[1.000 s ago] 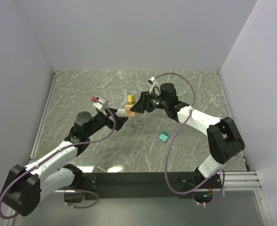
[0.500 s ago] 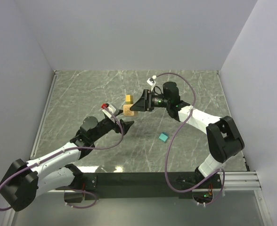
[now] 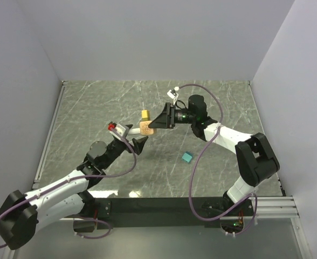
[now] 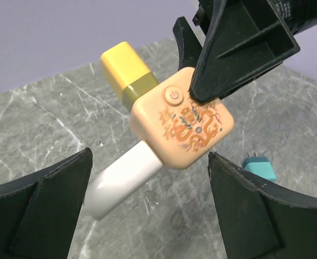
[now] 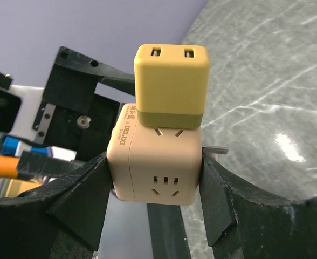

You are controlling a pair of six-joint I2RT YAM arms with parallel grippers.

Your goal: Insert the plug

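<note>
Yellow plug on cube socket, pinched by outstretched right gripper; left gripper agape

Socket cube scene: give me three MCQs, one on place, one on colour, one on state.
1. Where is the socket cube? A on the table; B in the right claw; C in the left claw.
2. What colour is the loose plug lying on the table? A red; B teal; C black.
3. What state is the left claw in? A shut on the cube; B shut, empty; C open.
B: the right claw clamps the cube's sides. B: it shows teal against the grey marble. C: its jaws stand wide apart, gripping nothing.
</note>
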